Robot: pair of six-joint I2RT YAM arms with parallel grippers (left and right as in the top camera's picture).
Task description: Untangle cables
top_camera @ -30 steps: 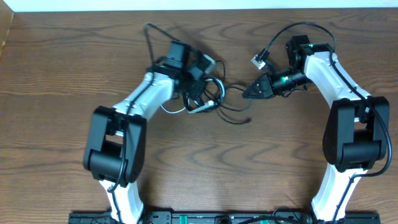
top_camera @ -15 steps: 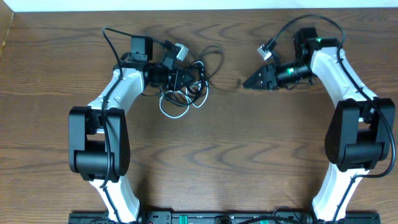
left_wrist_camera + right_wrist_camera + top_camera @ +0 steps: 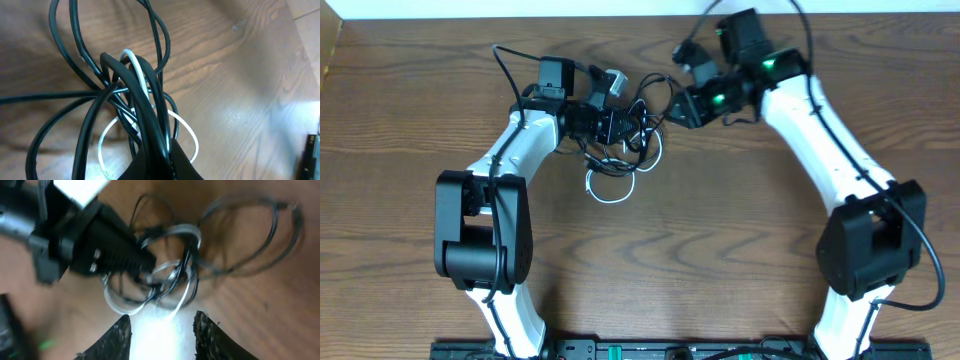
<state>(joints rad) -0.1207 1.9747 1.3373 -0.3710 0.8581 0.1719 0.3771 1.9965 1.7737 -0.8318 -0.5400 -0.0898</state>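
While the cables (image 3: 635,130) are sitting bunched in one clump at the far middle of the counter (image 3: 720,250), the overhead view is showing a job that is looking barely begun. The black cords (image 3: 645,110) are crossing one another in tight loops, and only the white cable (image 3: 610,199) is spilling out as a loop on the near side. The left tool (image 3: 618,126) is reaching into the clump from the left, and the right tool (image 3: 680,108) is hovering just beside its right edge.

The left wrist view is showing the left tool pressed together on the bundle. Several black strands and the white one are running out from its tips and crossing in a knot just beyond them, with loops fanning out over the wood. No strand here is lying clear of the others.

The right wrist view is coming through blurred. Even so, the right tool's fingers (image 3: 117,337) are standing spread with nothing between them, just short of the clump gathered at the tip of the left tool.

By my reading, none of the cables is being freed yet. Every crossing is waiting to be undone, and each cord is needing to be drawn out and laid apart. The white loop is looking like the easiest strand to take first.
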